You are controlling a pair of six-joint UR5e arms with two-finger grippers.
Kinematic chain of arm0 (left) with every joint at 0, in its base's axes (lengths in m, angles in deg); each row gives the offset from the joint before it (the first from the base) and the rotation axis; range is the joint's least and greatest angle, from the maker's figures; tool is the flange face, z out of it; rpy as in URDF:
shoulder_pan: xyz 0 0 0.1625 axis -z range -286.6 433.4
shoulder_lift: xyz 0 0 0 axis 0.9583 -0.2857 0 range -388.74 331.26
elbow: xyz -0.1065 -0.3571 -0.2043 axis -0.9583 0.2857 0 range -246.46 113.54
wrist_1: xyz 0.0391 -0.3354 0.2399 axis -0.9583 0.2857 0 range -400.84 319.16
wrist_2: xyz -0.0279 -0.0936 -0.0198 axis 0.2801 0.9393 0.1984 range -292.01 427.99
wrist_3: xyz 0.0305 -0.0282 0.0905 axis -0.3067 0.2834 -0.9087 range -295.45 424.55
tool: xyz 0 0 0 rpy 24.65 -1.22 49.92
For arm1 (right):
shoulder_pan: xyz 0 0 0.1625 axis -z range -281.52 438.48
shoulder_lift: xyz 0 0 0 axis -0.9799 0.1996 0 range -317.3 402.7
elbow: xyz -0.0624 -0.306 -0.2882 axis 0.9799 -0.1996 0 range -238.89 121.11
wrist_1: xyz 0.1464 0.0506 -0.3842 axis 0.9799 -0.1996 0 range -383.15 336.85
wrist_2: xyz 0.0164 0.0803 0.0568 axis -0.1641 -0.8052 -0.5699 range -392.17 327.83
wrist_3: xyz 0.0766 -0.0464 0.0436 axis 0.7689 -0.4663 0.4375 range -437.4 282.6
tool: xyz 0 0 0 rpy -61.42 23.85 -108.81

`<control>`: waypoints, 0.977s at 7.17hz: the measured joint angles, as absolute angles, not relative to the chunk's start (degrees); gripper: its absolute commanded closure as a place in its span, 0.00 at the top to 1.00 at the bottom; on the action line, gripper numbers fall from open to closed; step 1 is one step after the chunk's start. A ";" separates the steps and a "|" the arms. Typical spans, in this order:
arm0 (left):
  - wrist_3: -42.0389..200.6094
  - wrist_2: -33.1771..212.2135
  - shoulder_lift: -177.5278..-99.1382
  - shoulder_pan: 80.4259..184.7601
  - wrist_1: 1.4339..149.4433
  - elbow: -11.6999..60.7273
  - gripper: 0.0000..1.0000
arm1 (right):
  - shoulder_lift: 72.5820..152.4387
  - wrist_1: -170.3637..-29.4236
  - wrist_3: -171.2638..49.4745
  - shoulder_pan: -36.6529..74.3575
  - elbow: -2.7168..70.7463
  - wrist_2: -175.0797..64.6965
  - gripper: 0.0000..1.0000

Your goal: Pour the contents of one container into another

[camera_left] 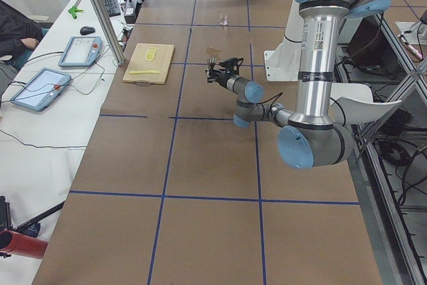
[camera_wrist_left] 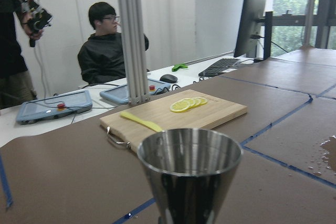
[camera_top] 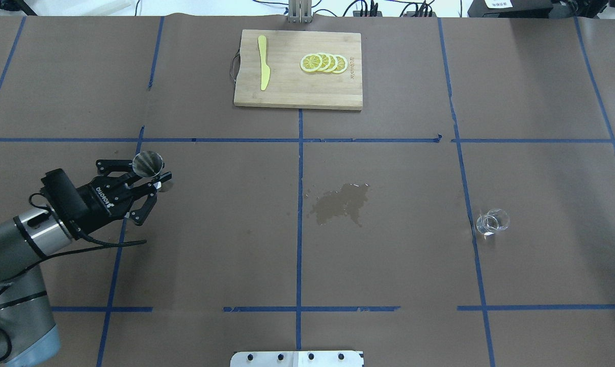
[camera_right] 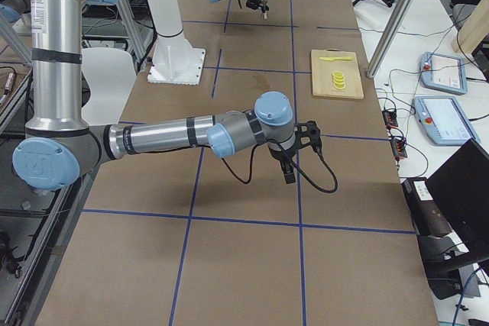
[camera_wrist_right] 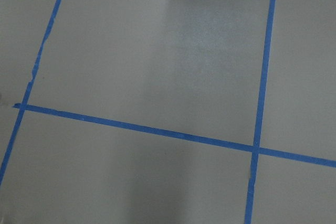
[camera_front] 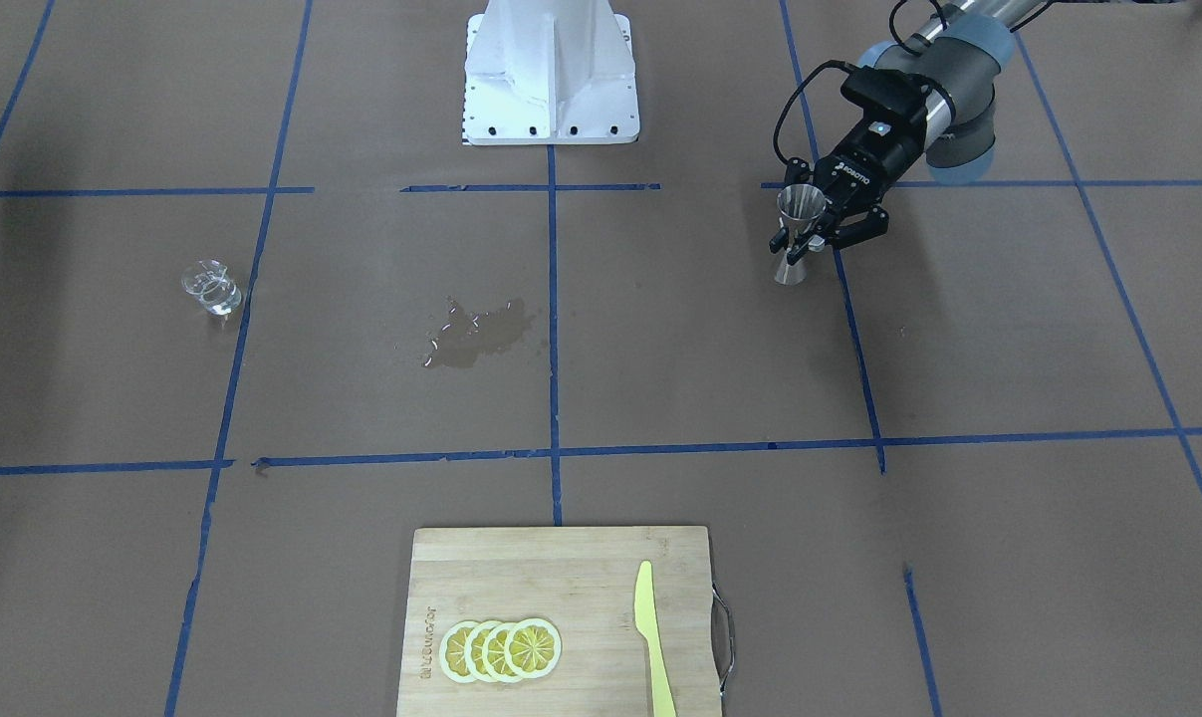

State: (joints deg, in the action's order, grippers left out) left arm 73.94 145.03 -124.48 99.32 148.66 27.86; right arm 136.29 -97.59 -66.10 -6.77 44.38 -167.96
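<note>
While left end effector [camera_front: 800, 242] clenches jigger [camera_front: 800, 205] | beaker [camera_front: 212, 289] well apart, wet patch [camera_front: 476, 334] between | right end effector [camera_right: 288, 172]: cannot tell

Silver-grey arms [camera_left: 313, 51], pale blue joint caps [camera_front: 989, 42], black left gripper [camera_front: 802, 241] lettered ROBOTIQ, looping black cables [camera_top: 108, 243], white bolted base [camera_front: 551, 100].

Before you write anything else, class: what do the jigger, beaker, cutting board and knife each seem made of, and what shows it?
The jigger: probably polished steel; grey mirror sheen with reflections.
The beaker: clear glass, perhaps plastic; the table shows through it.
The cutting board: pale wood, possibly bamboo; strips and grain visible.
The knife: seemingly matte plastic; uniform yellow-green, no shine.
</note>
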 measured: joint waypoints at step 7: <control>79.34 173.96 -147.58 105.99 124.24 25.42 0.00 | 134.14 -97.62 -53.71 -1.21 48.21 -167.99 1.00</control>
State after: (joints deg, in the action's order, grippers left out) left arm 79.34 173.96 -147.58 105.99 124.24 25.42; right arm 134.14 -97.62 -53.71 -1.21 48.21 -167.99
